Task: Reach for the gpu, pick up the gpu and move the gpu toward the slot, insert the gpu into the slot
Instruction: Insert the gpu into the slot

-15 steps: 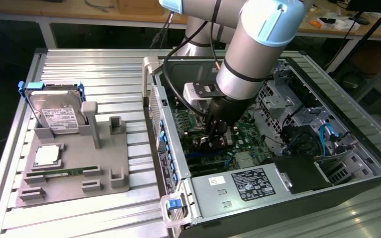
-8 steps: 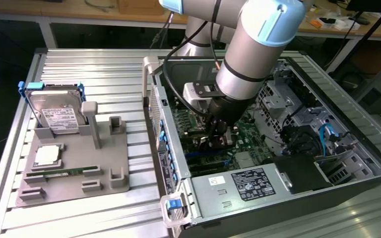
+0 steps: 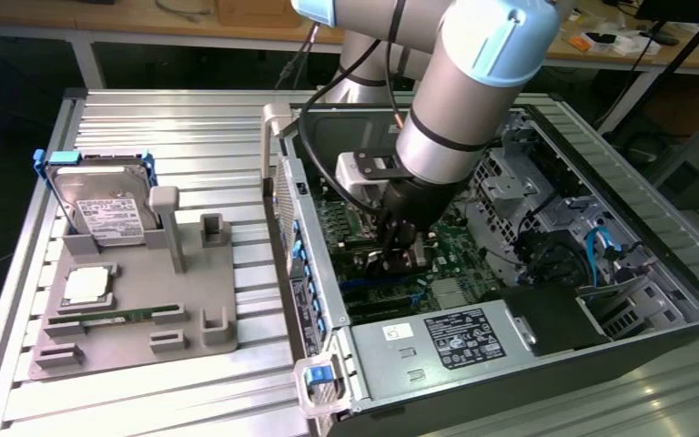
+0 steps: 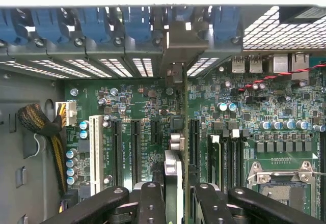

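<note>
one gpu (image 4: pixel 175 183), pinched edge-on between the jaws of the gripper (image 4: pixel 173 203), hangs inside the open computer case (image 3: pixel 641 264) over the motherboard (image 4: pixel 142 112), long axis running 12-to-6 along the slot (image 4: pixel 194 137) just beside it.

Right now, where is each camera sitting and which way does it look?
Exterior view: off the arm, above the table, looking down at the open PC case; the arm and gripper show.
Wrist view: on the wrist, facing the motherboard inside the case; the fingers show, closed on the gpu.
Shared: gripper, gpu, motherboard, blue card clips.
</note>
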Controlling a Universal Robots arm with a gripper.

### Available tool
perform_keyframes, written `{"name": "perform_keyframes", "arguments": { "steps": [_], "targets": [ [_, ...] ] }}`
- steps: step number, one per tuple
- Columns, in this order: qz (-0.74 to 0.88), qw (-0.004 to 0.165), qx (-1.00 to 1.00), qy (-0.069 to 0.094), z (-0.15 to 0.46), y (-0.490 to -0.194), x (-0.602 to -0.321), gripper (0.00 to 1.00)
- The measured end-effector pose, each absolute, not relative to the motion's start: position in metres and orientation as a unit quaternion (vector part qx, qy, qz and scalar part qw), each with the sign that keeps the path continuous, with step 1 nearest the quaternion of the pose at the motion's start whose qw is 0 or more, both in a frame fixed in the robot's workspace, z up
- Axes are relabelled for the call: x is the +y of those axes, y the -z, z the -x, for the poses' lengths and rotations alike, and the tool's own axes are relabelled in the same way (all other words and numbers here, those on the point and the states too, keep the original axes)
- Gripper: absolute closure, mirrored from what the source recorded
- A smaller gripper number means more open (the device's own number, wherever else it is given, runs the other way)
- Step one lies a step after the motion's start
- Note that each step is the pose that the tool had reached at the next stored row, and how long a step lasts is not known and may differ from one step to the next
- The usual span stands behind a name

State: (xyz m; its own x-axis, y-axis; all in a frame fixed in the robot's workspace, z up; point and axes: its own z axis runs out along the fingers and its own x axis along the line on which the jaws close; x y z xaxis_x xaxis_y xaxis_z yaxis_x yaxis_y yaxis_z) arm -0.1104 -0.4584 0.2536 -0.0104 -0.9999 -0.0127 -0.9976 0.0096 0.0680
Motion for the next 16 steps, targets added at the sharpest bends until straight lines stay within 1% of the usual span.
{"name": "perform_keyframes", "arguments": {
  "steps": [16],
  "targets": [
    [-0.703, 0.019, -0.71, 0.029, 0.1104, -0.2473, -0.4584, 0.73]
  ]
}}
